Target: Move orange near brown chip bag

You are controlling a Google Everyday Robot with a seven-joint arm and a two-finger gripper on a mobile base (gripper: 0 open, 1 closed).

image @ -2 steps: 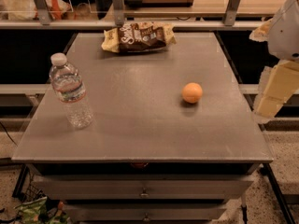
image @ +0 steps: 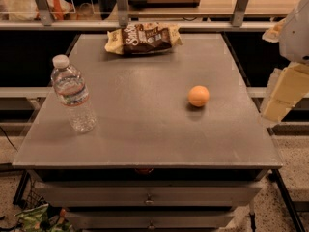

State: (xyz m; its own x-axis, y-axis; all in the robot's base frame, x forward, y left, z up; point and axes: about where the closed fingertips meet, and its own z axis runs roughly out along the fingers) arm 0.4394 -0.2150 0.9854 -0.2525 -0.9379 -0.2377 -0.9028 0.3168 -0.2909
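The orange (image: 198, 96) is small and round and lies on the grey table (image: 145, 129), right of its middle. The brown chip bag (image: 143, 37), crinkled with pale yellow ends, lies flat at the table's far edge. It is well apart from the orange, further back and to the left. My gripper (image: 282, 94) hangs at the right edge of the view, off the table's right side. It is level with the orange, well to its right, and touches nothing. My white arm (image: 299, 33) rises above it.
A clear plastic water bottle (image: 72, 93) stands upright near the table's left edge. Behind the table runs a metal rail (image: 193, 25) with upright posts. The table has drawers (image: 147, 195) on its front. A green bag (image: 36, 219) lies on the floor at lower left.
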